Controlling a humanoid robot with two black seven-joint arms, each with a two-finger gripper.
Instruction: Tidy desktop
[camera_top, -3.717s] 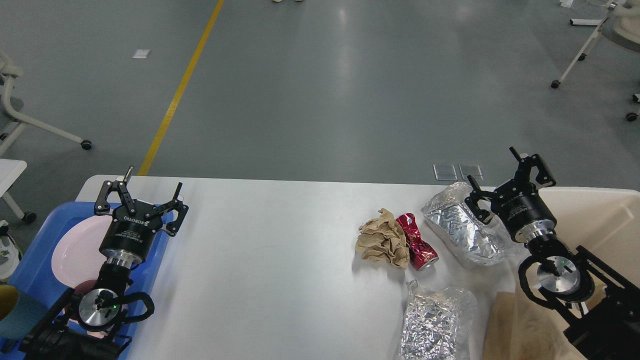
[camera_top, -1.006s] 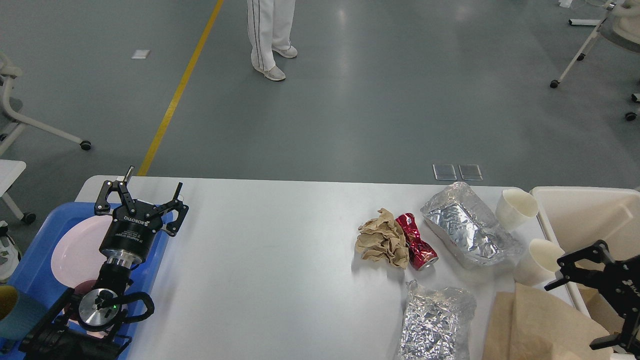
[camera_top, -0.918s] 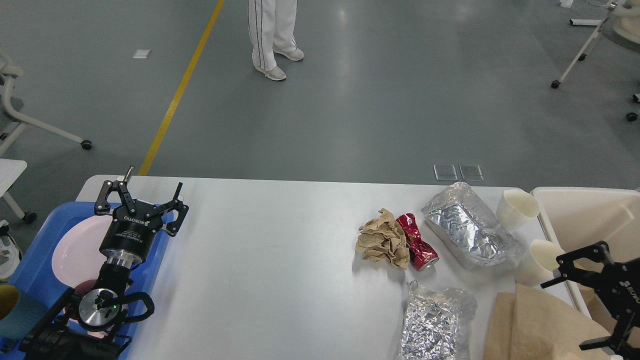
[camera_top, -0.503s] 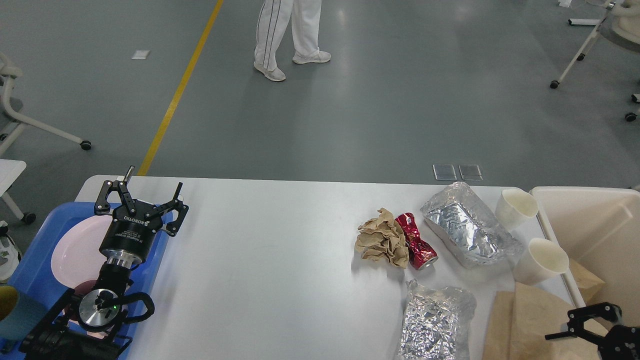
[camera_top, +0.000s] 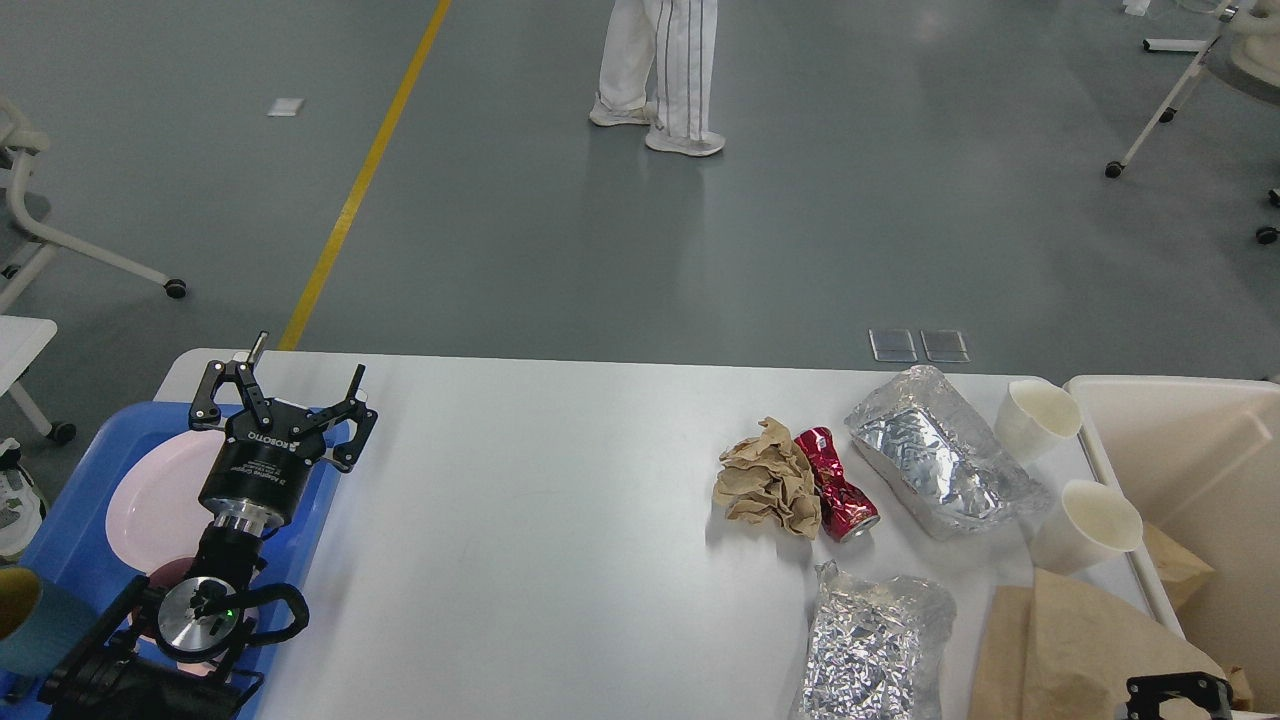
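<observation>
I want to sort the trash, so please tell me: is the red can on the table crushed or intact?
Crushed. The red can lies on its side on the desktop, pinched at its middle.

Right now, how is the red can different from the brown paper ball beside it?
The can is shiny red metal; the paper ball is dull brown. The can is long, squeezed in at its middle and lying on its side; the paper ball is a loose lump with ragged folds. The can looks narrower than the paper ball. Both are crumpled, touch each other, and lie on the desktop.

Two foil bags (camera_top: 940, 465), two paper cups (camera_top: 1035, 417), one can (camera_top: 837, 484), perhaps two brown papers (camera_top: 768, 487).
</observation>
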